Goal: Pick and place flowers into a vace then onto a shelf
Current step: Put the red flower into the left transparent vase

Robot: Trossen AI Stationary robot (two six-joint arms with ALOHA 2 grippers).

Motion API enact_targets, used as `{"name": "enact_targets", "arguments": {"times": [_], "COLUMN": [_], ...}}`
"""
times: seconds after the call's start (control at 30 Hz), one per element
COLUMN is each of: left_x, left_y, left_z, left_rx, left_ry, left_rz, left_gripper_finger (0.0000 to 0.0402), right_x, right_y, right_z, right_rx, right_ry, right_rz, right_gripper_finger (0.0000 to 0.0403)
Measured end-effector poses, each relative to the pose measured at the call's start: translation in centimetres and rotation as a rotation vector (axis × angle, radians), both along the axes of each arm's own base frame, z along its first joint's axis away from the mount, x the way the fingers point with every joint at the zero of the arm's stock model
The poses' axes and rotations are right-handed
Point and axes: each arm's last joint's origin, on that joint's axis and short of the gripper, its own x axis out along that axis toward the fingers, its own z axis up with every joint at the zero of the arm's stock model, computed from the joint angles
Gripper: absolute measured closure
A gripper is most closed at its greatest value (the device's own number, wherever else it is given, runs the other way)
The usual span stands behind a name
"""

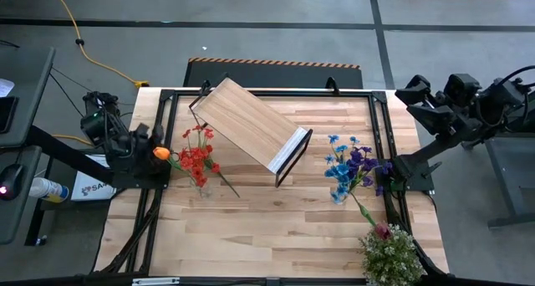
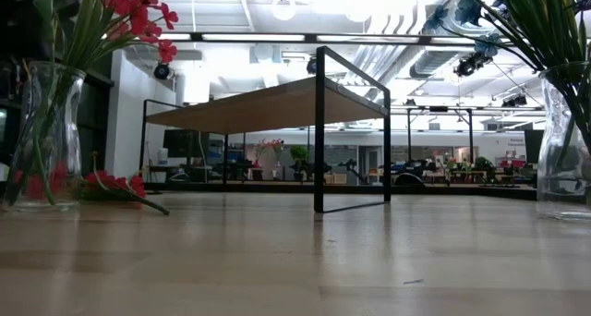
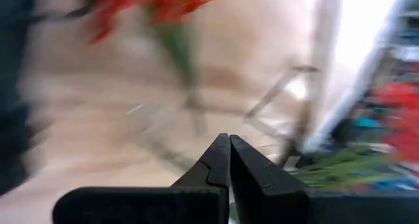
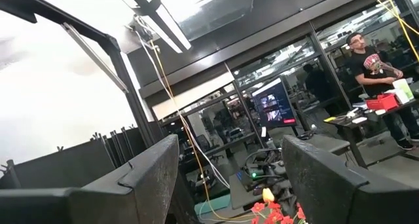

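Your left end effector (image 1: 157, 152) is clenched on nothing, the orange tulip (image 1: 161, 153) beside the red sprays (image 1: 196, 156), already vased; right end effector (image 4: 229, 178) waits released

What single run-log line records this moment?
left gripper: shut, holds nothing | right gripper: open, parked | shelf: empty

pale smooth wood shelf (image 1: 251, 123) on a thin matt black metal frame; glossy clear glass vase (image 2: 43, 136); table (image 1: 276, 227) of satiny wood planks.
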Motion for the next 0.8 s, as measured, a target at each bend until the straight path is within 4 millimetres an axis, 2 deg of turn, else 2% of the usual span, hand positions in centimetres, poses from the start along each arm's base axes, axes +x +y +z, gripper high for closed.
{"name": "enact_targets", "arguments": {"times": [0.17, 0.37, 0.8], "left_x": [0.2, 0.3, 1.6], "left_y": [0.5, 0.4, -0.8], "left_z": [0.4, 0.0, -1.1], "left_rx": [0.183, 0.202, 0.254], "left_ry": [-0.157, -0.144, -0.137], "left_rz": [0.066, 0.066, 0.232], "left_gripper_finger": [0.0355, 0.0355, 0.0355], "right_x": [0.0, 0.0, -0.1], "right_y": [0.0, 0.0, -0.1], "right_z": [0.0, 0.1, 0.2], "right_rx": [0.0, -0.008, -0.011], "right_ry": [0.0, -0.007, -0.016], "right_rz": [0.0, -0.005, -0.025], "right_gripper_finger": [0.0142, 0.0142, 0.0142]}}
